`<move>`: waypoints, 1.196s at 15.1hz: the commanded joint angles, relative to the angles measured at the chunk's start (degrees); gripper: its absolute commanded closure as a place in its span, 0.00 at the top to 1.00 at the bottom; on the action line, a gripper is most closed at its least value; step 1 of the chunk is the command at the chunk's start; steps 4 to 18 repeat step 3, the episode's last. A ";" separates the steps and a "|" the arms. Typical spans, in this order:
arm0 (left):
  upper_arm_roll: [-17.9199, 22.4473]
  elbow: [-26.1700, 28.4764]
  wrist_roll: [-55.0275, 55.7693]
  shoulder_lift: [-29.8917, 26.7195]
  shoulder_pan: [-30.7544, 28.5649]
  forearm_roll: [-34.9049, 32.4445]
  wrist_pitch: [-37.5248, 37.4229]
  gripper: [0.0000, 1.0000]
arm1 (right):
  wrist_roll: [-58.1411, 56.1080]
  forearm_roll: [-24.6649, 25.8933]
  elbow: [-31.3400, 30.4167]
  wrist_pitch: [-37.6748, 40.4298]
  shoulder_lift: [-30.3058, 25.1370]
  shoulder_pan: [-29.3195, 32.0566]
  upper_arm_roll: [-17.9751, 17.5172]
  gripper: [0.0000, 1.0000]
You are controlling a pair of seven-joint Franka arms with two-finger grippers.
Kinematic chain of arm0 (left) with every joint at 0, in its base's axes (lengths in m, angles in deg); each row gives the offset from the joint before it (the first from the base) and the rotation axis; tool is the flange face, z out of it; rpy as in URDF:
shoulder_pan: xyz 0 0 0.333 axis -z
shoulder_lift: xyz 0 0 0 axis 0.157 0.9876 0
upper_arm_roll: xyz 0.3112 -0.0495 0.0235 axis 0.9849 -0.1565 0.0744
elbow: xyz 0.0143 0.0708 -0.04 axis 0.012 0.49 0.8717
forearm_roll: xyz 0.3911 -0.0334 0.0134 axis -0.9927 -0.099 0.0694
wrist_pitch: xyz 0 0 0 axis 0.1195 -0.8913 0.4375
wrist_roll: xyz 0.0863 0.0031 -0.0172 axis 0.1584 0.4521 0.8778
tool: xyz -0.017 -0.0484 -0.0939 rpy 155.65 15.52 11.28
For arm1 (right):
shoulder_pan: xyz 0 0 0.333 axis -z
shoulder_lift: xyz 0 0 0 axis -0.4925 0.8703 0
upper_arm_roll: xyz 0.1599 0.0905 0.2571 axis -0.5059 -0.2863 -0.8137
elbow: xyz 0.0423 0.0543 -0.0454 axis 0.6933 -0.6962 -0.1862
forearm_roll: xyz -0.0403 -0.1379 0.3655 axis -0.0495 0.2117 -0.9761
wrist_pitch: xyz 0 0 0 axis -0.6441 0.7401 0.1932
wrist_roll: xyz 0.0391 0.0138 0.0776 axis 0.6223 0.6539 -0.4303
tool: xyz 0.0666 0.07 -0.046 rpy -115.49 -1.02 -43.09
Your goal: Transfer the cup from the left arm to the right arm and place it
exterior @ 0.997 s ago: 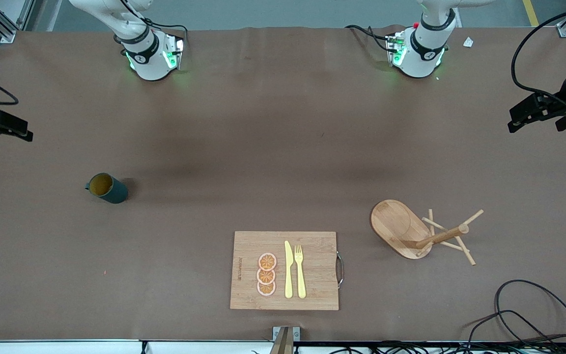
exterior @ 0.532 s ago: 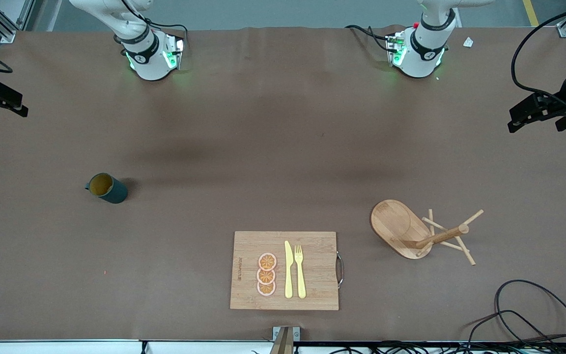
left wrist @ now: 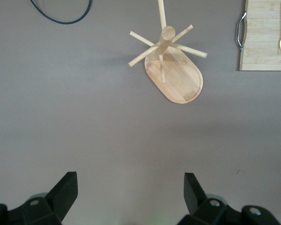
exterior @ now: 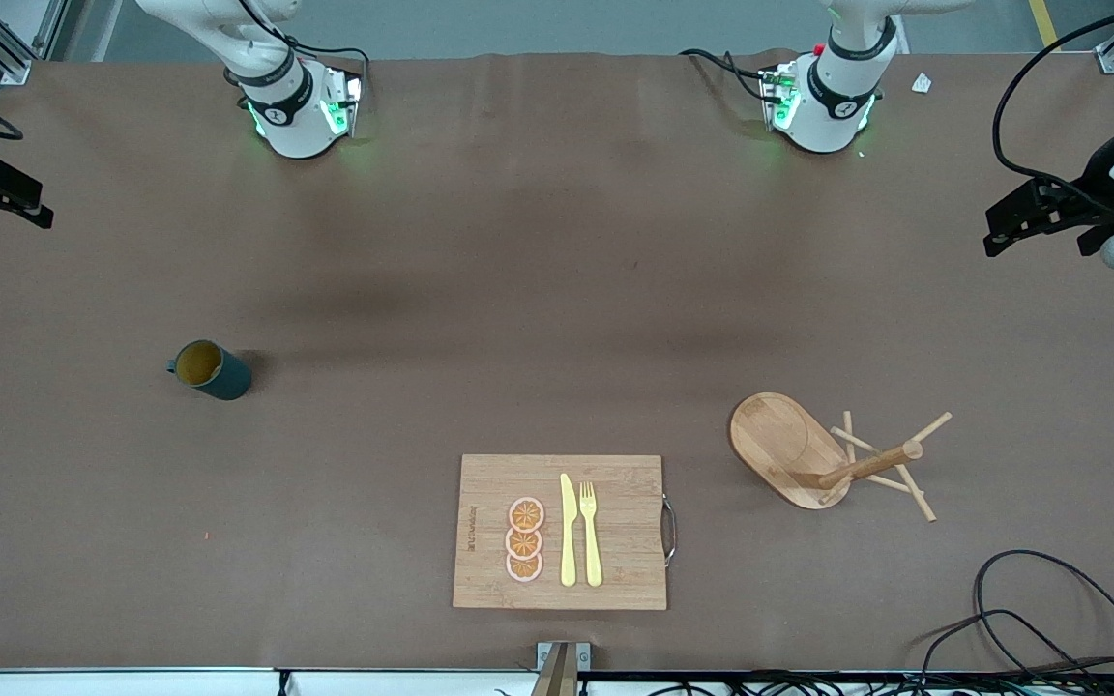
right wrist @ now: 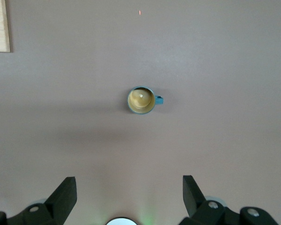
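Tabletop: brown, carries all items. Cutting board at the edge nearest the front camera, holding orange slices, knife and fork. Wooden peg rack toward the left arm's end. Cup upright on the tabletop toward the right arm's end, untouched. Left gripper spread, empty, high over the tabletop near the rack. Right gripper spread, empty, over the tabletop near the cup.

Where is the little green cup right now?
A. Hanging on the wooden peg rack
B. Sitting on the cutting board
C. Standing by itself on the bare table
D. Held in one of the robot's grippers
C: the cup stands upright on the table, apart from everything, while the left gripper and the right gripper are both open and hold nothing.
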 commanded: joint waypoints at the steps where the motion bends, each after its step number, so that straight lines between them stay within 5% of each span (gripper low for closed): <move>1: -0.18 0.34 -0.25 -1.13 -0.29 0.05 -0.51 1.00 | 0.20 -0.37 0.91 0.01 -0.63 0.70 -0.57 1.00; 18: -0.18 -0.19 -0.25 -0.95 -0.29 -0.04 -0.51 1.00 | -0.15 -0.54 2.39 1.05 0.25 0.79 -0.57 1.00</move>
